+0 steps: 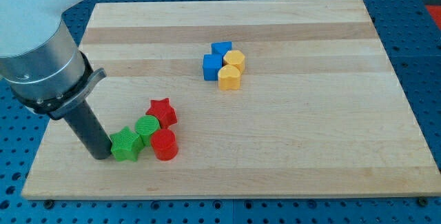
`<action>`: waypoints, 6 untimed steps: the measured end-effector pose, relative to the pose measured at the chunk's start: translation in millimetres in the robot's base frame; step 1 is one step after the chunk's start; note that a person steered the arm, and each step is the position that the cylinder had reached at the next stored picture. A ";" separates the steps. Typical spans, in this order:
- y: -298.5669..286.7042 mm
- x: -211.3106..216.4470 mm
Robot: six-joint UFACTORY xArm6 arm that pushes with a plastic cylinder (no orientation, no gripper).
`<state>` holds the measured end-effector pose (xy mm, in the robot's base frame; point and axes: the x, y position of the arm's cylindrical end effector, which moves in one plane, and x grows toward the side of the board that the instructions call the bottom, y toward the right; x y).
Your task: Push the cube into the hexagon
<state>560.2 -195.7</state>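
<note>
A blue cube (213, 66) sits near the board's middle top and touches a yellow hexagon (235, 60) on its right. A second blue block (222, 48) lies just above them and a yellow heart-like block (229, 78) just below. My tip (102, 156) rests on the board at the view's lower left, right against the left side of a green star (125, 144). The tip is far from the blue cube, down and to the left of it.
Beside the green star lie a green block (147, 126), a red star (162, 112) and a red cylinder (165, 145), all clustered together. The wooden board (310, 148) ends close below my tip. The arm's grey body fills the view's upper left.
</note>
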 end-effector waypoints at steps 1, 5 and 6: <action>0.0 -0.7; 38.8 -135.4; 82.3 -155.9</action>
